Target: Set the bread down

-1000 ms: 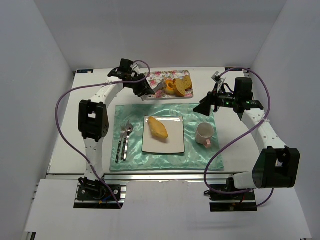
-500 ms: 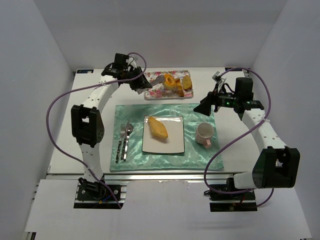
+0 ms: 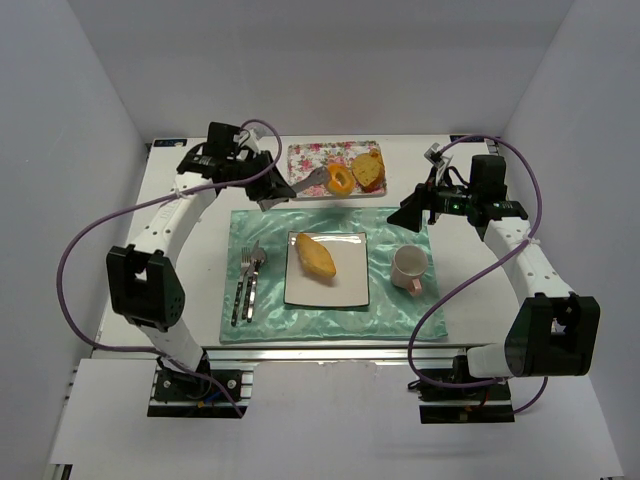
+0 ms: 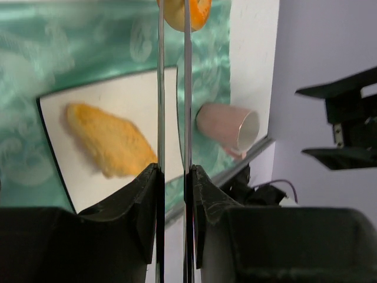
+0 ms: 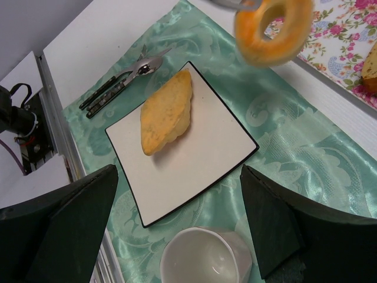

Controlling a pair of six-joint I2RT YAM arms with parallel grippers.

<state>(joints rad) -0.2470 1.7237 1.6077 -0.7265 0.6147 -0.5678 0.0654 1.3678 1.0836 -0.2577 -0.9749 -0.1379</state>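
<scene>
Between the clamped jaws of your left gripper stand the metal tongs, pinching the ring-shaped bun aloft near the floral tray (your right gripper hangs with jaws spread). You're mid-carry; next, swing over the white plate, beside the oval roll, and let go.

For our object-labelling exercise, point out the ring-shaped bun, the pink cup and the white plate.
Ring-shaped bun [image 5: 252,48], right wrist view, its lower-left crust.
Pink cup [image 4: 225,125], left wrist view, its outer side wall.
White plate [image 3: 345,285], top external view, its bare lower-right area.
</scene>
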